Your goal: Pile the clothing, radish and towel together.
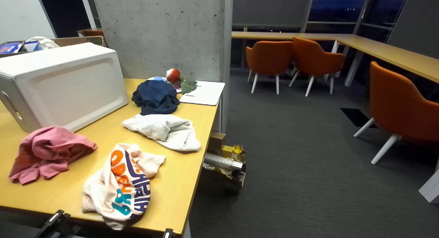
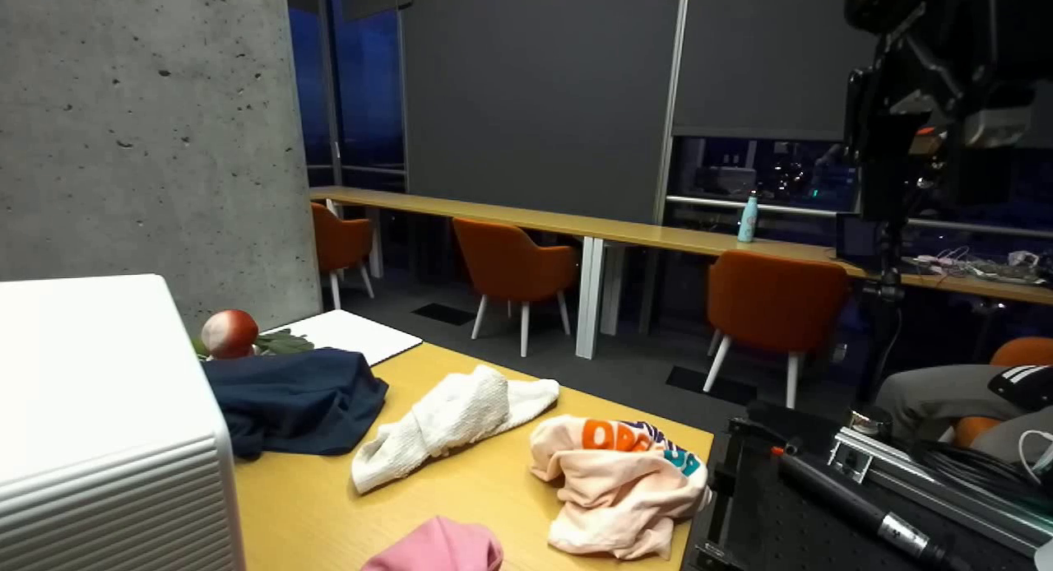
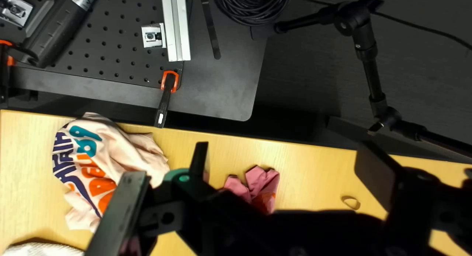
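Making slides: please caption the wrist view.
Beyond the open gripper, printed garment and pink cloth lie apart on the table.

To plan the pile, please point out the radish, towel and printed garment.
Radish [image 1: 174, 75]: in an exterior view, red side.
Towel [image 2: 456, 423]: in an exterior view, crumpled middle.
Printed garment [image 3: 116, 151]: in the wrist view, pale middle.

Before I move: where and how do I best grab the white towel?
I'd pinch the raised fold near the middle of the white towel, coming straight down and closing on its two long sides. In both exterior views it lies longer than wide and looks bunched highest around mid-length, so that part likely gives the most to pinch.
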You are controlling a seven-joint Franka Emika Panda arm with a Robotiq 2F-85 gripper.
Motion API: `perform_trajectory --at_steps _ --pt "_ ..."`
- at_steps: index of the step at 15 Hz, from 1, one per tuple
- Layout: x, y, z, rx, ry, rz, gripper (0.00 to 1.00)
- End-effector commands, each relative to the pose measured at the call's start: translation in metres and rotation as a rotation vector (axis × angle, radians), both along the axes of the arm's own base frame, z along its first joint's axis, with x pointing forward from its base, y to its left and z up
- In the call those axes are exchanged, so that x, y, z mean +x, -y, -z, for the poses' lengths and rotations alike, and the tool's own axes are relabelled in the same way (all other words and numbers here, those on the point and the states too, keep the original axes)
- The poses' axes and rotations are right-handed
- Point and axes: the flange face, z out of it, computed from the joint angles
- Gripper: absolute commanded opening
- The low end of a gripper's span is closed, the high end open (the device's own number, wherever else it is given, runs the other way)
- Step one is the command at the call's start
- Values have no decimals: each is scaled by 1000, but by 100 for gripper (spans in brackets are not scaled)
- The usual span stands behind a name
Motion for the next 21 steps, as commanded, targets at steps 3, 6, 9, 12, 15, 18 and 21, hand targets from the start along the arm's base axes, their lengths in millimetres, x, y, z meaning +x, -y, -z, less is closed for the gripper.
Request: perform_trajectory --at_steps 3,6,9,12,15,18,21 --pt "50 27 -7 -35 90 11 100" --pt "98 30 21 -54 147 -7 100" --pt "132 17 64 -41 146 -13 100" --pt "146 -4 114 -19 111 -22 100" --pt "146 -26 156 -13 73 -44 100" --pt "152 -44 193 -33 90 -65 100" --pt "168 -51 223 -49 133 -82 100"
